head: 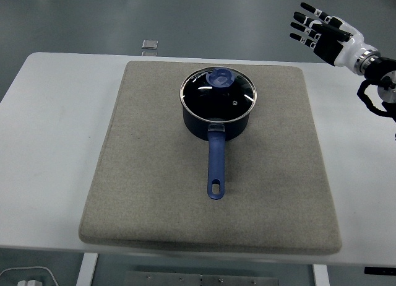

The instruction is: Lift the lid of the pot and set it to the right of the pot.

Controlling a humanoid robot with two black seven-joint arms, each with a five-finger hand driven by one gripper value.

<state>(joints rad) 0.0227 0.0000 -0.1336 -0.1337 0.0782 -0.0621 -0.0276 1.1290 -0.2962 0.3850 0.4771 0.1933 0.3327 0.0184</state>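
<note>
Above table's far right corner: right robot hand (323, 31) | fingers spread, empty | lid (218, 92) on pot (216, 126)

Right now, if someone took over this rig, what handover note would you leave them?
Right hand: raised at the upper right, fingers spread, holding nothing, well away from the pot.
Left hand: not in view.
Pot sits on the grey mat, handle toward the near edge.
Lid is on the pot, its blue knob untouched.
Done: nothing yet.
Left: grasp the knob, lift the lid, set it on the mat right of the pot.
</note>
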